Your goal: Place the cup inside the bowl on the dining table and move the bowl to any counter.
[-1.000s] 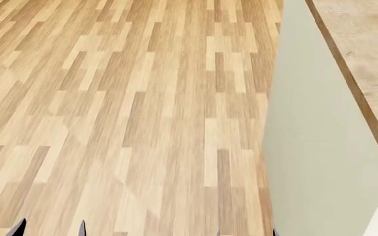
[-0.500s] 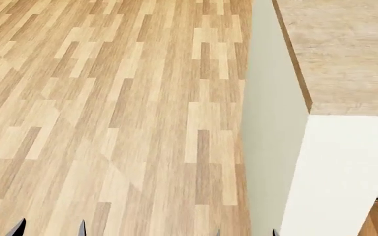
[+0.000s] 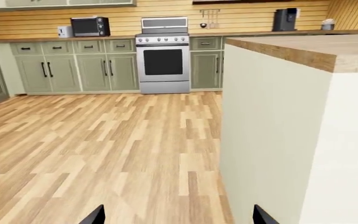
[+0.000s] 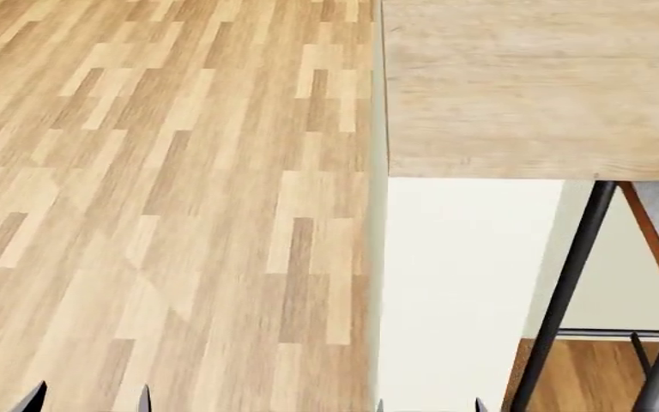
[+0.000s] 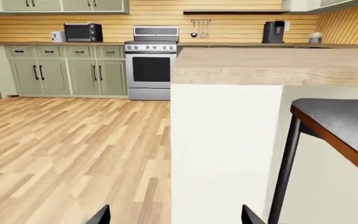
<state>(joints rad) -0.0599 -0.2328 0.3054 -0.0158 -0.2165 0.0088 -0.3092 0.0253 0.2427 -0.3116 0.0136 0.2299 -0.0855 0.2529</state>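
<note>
- Most of head view = plank floor [image 4: 169, 215], light wood, runs to far wall.
- Table [image 4: 535, 86]: pale plank top on cream base, at robot's right-front; corner of the top sits in front of right arm. The part of the top in view is bare; cup & bowl not in any view, so can't tell where they are.
- Counter [image 3: 36, 39]: dark top along far wall, over green cabinets [image 3: 73, 70], well apart from table.
- Stove [image 3: 163, 56]: steel, set between the cabinets.
- Chair [image 5: 340, 126]: grey seat w/ brown rim, black legs, tucked just beside table base on right.
- Microwave [image 3: 90, 26]: black, on counter beside stove.
- Coffee maker [image 3: 285, 19]: black, on counter at the other side of stove.
- Toaster [image 3: 64, 31]: white, just beside microwave.
- Left fingers [image 3: 98, 217]: only dark tips show, spread wide, nothing between, over floor.
- Right fingers [image 5: 104, 215]: tips only, also spread wide & empty, facing table base.
</note>
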